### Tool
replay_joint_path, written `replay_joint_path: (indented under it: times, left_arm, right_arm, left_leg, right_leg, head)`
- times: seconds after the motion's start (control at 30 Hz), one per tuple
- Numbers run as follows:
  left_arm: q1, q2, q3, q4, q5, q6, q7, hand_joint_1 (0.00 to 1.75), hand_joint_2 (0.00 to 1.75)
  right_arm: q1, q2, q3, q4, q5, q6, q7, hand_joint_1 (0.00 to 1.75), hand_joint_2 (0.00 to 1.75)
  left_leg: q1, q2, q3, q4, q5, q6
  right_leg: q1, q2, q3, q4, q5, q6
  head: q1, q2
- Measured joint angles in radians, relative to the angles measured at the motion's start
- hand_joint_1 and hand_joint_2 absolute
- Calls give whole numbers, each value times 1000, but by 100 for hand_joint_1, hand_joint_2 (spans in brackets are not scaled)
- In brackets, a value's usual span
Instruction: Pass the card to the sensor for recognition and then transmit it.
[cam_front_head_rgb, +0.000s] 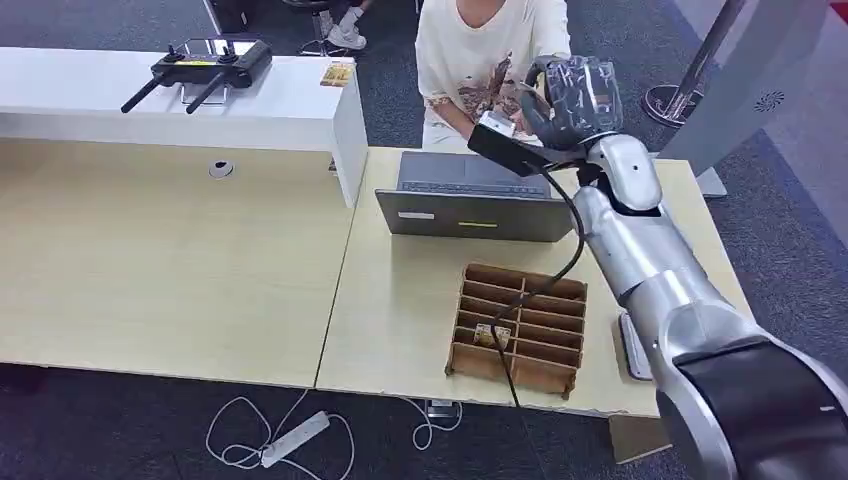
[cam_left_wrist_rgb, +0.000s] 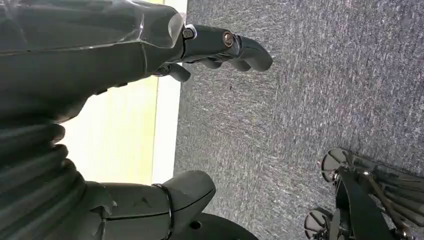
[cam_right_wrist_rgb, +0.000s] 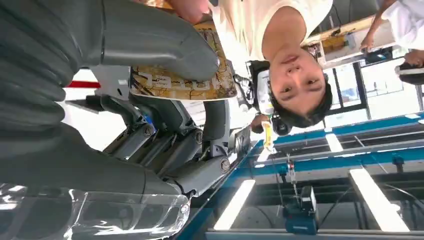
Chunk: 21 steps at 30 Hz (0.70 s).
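The card (cam_right_wrist_rgb: 182, 82), held in the right hand (cam_right_wrist_rgb: 150, 100) in the right wrist view, carries pale block lettering on a brown patterned face, but the view is turned and the thumb covers part of it, so no word can be made out with certainty. A white label on the laptop (cam_front_head_rgb: 470, 210) lid is too small to read.

Table: you have a light wooden table (cam_front_head_rgb: 170, 260) running across your view.
White counter (cam_front_head_rgb: 150, 95): it carries a black controller (cam_front_head_rgb: 205, 65) and a small card (cam_front_head_rgb: 337, 73).
On the table: grey laptop (cam_front_head_rgb: 470, 200), brown divider tray (cam_front_head_rgb: 520, 330), a grey pad (cam_front_head_rgb: 632, 345) just beside it.
Floor: a white power strip (cam_front_head_rgb: 295, 438) lies on your grey carpet (cam_left_wrist_rgb: 300, 100).
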Motion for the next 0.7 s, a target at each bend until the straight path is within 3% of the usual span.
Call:
replay_joint_path:
  times: [0.1, 0.13, 0.17, 0.53, 0.6, 0.7]
  left_arm:
    - [0, 0, 0, 0, 0, 0, 0, 0, 175]
    - [0, 0, 0, 0, 0, 1, 0, 0, 175]
    - [0, 0, 0, 0, 0, 1, 0, 0, 175]
    - [0, 0, 0, 0, 3, 6, 2, 0, 175]
    - [0, 0, 0, 0, 3, 8, 2, 0, 175]
    - [0, 0, 0, 0, 3, 10, 2, 0, 175]
  right_arm:
    - [-2, 0, 0, 13, -9, 0, 0, 175, 175]
    - [-2, 0, 0, 18, -9, 0, 0, 124, 175]
    - [-2, 0, 0, 21, -9, 0, 1, 0, 175]
    - [-4, 7, 0, 44, -22, -7, 20, 0, 175]
    - [-4, 10, -6, 44, -61, -7, -1, 0, 175]
    - [-3, 21, -50, 37, -217, 32, -80, 0, 175]
  left_leg:
    - [0, 0, 0, 0, 0, 0]
    - [0, 0, 0, 0, 0, 0]
    - [0, 0, 0, 0, 0, 0]
    - [0, 0, 0, 0, 0, 0]
    - [0, 0, 0, 0, 0, 0]
    - [0, 0, 0, 0, 0, 0]
  right_leg:
    - [0, 0, 0, 0, 0, 0]
    - [0, 0, 0, 0, 0, 0]
    - [0, 0, 0, 0, 0, 0]
    - [0, 0, 0, 0, 0, 0]
    - [0, 0, 0, 0, 0, 0]
    - [0, 0, 0, 0, 0, 0]
  head:
    - [0, 0]
    - [0, 0]
    - [0, 0]
    - [0, 0]
    - [0, 0]
    - [0, 0]
